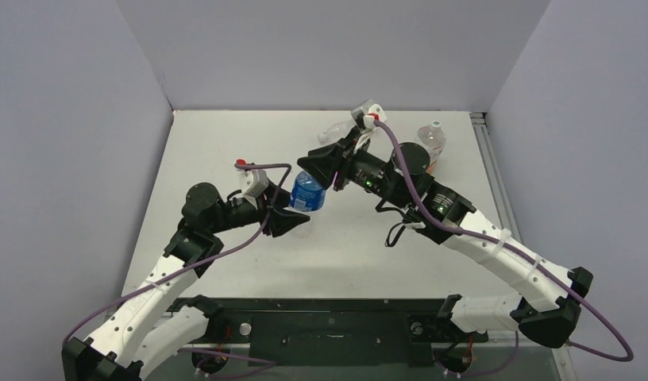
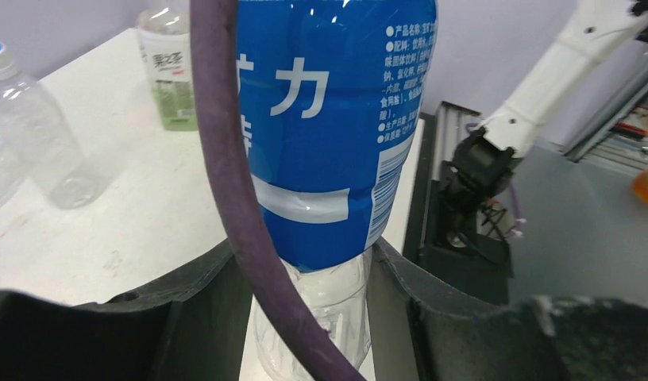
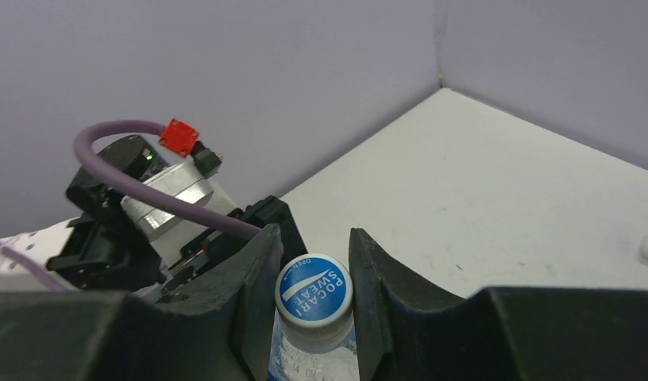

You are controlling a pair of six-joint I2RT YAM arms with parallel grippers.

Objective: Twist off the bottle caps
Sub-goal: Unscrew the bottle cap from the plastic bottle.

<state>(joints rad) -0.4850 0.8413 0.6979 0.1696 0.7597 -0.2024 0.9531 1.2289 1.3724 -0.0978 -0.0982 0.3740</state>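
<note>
Holding blue-labelled bottle (image 2: 329,119): left gripper (image 2: 309,317) jaws clenched around it.
Blue cap (image 3: 314,290): right gripper (image 3: 314,266) jaws grasping it; twist squarely, no tilting.

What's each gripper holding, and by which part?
Left gripper clamps the blue-labelled bottle by its clear lower body, below the label. Right gripper is shut on that bottle's blue cap.

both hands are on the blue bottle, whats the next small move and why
Probably rotate the right hand to start unscrewing. Its fingers are closed on either side of the blue cap, and the left hand clamps the blue-labelled bottle low on its body, so the bottle should resist the twist.
</note>
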